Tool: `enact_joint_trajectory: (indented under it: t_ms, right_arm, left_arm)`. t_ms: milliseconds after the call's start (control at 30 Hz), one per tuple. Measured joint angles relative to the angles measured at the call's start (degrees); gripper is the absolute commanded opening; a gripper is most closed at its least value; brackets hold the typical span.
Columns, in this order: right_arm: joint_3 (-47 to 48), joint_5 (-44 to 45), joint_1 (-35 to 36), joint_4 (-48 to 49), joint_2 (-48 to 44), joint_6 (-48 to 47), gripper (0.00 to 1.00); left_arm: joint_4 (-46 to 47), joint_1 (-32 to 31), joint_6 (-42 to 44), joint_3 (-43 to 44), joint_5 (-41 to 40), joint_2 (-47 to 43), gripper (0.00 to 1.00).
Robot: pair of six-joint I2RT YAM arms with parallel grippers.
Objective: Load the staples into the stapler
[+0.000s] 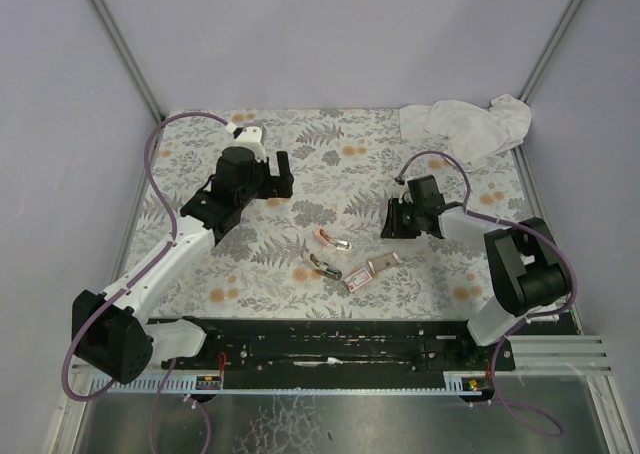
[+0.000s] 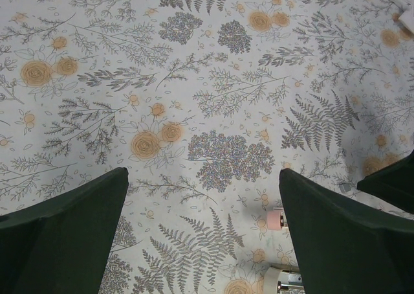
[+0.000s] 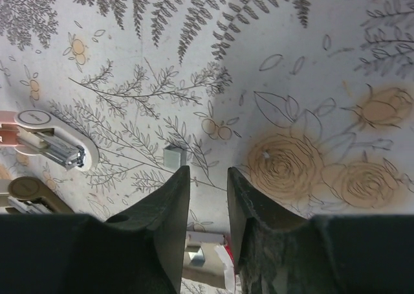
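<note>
Two separate staplers, one pink and one tan, lie near the table's middle. The staples box (image 1: 372, 272), pink and maroon with a tan tray, lies just right of them. My right gripper (image 1: 391, 221) hovers behind the box, empty, its jaws a narrow gap apart (image 3: 208, 172). In the right wrist view a small silver staple strip (image 3: 173, 157) lies on the cloth by the left fingertip, the staplers are at the left, and the box (image 3: 208, 258) shows below the fingers. My left gripper (image 1: 284, 180) is wide open and empty (image 2: 204, 177).
A crumpled white cloth (image 1: 465, 124) lies at the back right corner. The fern-and-rose printed mat (image 1: 330, 149) covers the table. The staplers' ends (image 2: 277, 219) peek out beside my left gripper's right finger. Grey walls enclose the table on three sides.
</note>
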Motion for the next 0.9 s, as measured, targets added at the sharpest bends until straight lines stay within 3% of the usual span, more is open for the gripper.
enact_joint_trajectory:
  t_ms: [233, 400, 600, 900]
  right_arm:
    - [1.36, 6.34, 1.36, -6.95, -2.43, -0.33, 0.46]
    - [6.1, 12.96, 7.19, -12.0, -2.23, 0.33, 0.5]
    - [11.19, 17.0, 11.8, -13.73, 1.03, 1.75, 0.5]
    - [12.76, 19.89, 12.68, -15.89, 6.36, 2.69, 0.4]
  left_arm:
    - [0.09, 0.0, -0.02, -1.25, -0.07, -1.55, 1.0]
    - [0.13, 0.0, -0.02, -1.33, -0.13, -2.12, 1.0]
    - [0.28, 0.0, -0.04, -1.33, -0.24, -2.16, 1.0]
    - [0.31, 0.0, -0.04, -1.33, -0.33, -2.16, 1.0]
